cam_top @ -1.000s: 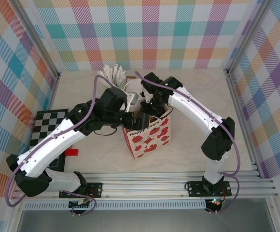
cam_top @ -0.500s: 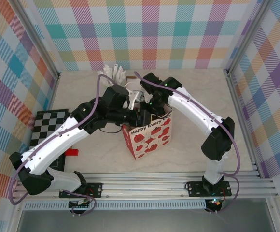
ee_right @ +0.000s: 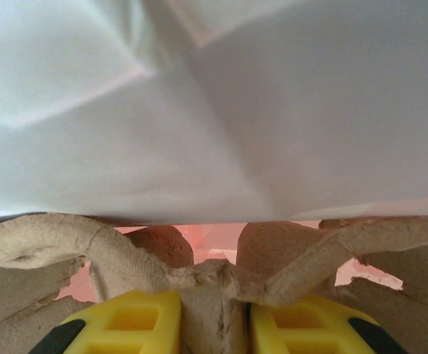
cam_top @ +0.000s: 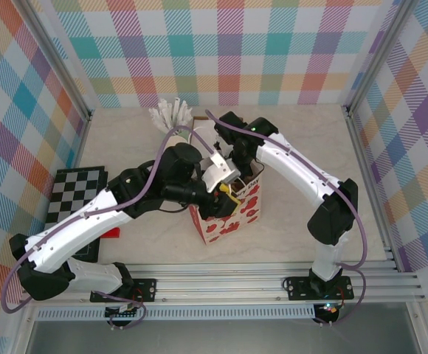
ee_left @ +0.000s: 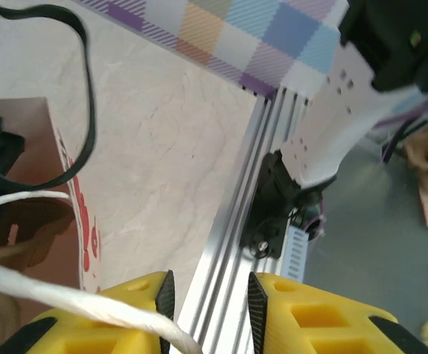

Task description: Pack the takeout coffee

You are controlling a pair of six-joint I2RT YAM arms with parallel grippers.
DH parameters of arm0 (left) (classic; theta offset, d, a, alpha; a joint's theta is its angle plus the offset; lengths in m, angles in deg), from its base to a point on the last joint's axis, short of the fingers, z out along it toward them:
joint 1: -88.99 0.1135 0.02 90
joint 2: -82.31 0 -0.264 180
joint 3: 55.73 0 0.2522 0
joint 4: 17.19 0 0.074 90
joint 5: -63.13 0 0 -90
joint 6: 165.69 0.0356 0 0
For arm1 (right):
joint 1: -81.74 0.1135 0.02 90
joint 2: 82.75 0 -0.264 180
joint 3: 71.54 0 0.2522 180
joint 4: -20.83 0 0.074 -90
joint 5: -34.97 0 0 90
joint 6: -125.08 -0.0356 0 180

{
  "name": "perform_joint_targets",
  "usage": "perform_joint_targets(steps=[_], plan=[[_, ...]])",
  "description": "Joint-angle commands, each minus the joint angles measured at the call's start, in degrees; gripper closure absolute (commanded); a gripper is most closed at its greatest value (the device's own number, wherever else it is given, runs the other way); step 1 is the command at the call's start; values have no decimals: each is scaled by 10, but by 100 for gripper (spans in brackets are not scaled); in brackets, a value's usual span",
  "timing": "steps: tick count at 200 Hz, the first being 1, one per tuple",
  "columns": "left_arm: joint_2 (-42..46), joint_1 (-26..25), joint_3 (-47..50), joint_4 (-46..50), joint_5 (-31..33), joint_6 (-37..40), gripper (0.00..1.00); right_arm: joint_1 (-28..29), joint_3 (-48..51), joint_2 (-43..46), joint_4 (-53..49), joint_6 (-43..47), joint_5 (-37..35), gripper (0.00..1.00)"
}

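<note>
Clenched on a rib of the pulp carrier with the right gripper, reaching into the gift bag from one o'clock. Cannot tell whether the left gripper, hovering at the six o'clock rim of the gift bag, pinches the white handle cord draped over one finger or merely brushes it. Cannot tell where the takeout coffee sits (presumably down in the carrier, a guess). Risking a tipped cup if the cord snags and drags the bag sideways; risking a torn rib if lowered crookedly against the bag wall.
</note>
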Motion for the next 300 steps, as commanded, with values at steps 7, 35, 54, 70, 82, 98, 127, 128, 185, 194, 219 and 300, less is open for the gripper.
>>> perform_joint_targets(steps=[7,35,54,70,82,98,127,128,185,194,219,300], plan=[[-17,-29,-24,63,16,141,65,5,3,-18,-34,-4,21,77],[-14,-35,-18,59,22,177,61,5,19,-25,-27,-8,19,77],[5,-36,-9,38,4,187,58,6,24,-33,-29,-8,16,78],[28,-36,7,15,-7,191,55,7,38,-31,-27,-5,8,78],[47,-36,23,-3,-8,193,52,7,48,-25,-25,-5,7,78],[65,-36,37,-20,-1,191,34,8,58,-18,-22,-4,6,78],[101,-34,57,-48,116,143,10,14,58,-2,-13,-4,3,79],[105,-34,58,-51,123,140,9,14,58,-2,-13,-4,2,79],[195,136,63,-36,370,-109,0,21,47,24,-3,6,-4,79],[189,175,59,-18,334,-128,0,22,45,26,0,8,-5,79],[138,220,41,-10,269,-155,0,25,43,29,9,11,-8,79],[-122,302,-85,-6,165,-128,7,33,37,39,15,11,-14,79]])
